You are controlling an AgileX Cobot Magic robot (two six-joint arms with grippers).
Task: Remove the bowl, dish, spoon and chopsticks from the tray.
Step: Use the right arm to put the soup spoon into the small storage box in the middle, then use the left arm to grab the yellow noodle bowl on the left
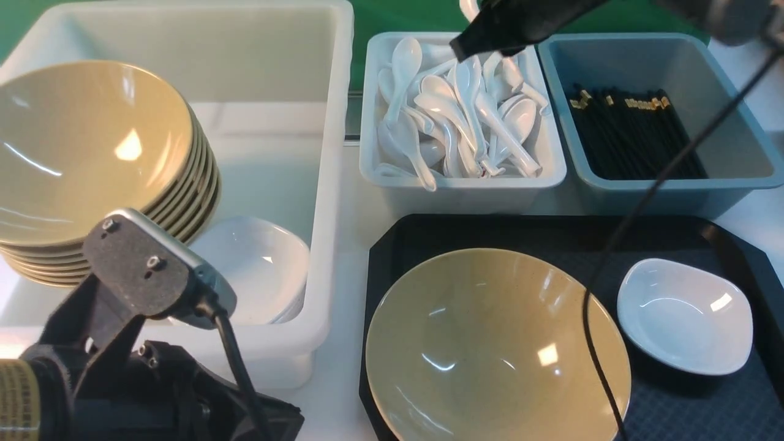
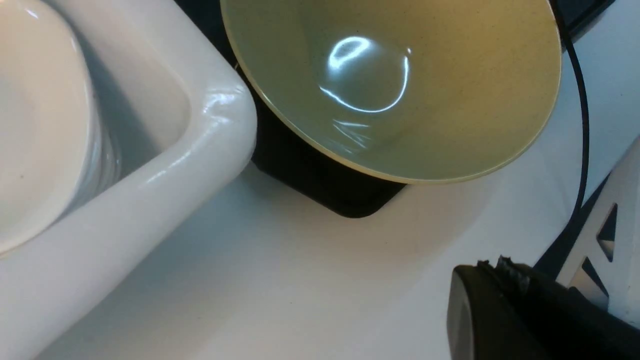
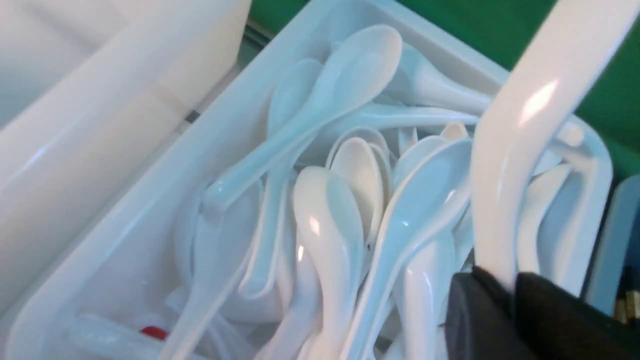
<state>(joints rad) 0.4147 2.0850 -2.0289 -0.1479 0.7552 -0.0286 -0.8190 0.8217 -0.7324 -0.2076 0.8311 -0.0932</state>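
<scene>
The olive-yellow bowl (image 1: 496, 349) sits on the black tray (image 1: 674, 236), with the small white dish (image 1: 685, 315) to its right. My right gripper (image 3: 510, 285) is letting go of the handle of the white spoon (image 3: 525, 125) above the spoon bin. In the front view it (image 1: 467, 46) hangs over that bin's back edge, and a bit of the spoon (image 1: 468, 8) shows at the top. Black chopsticks (image 1: 631, 131) lie in the grey-blue bin. My left gripper (image 2: 500, 265) is shut and empty, high over the table beside the bowl (image 2: 390, 85) and the tray's corner (image 2: 310, 175).
A pale bin (image 1: 459, 184) full of white spoons and a grey-blue bin (image 1: 674, 184) stand behind the tray. The white tub (image 1: 324, 184) on the left holds a stack of yellow bowls (image 1: 92, 153) and white dishes (image 1: 257, 263). A black cable (image 1: 612, 245) hangs across the tray.
</scene>
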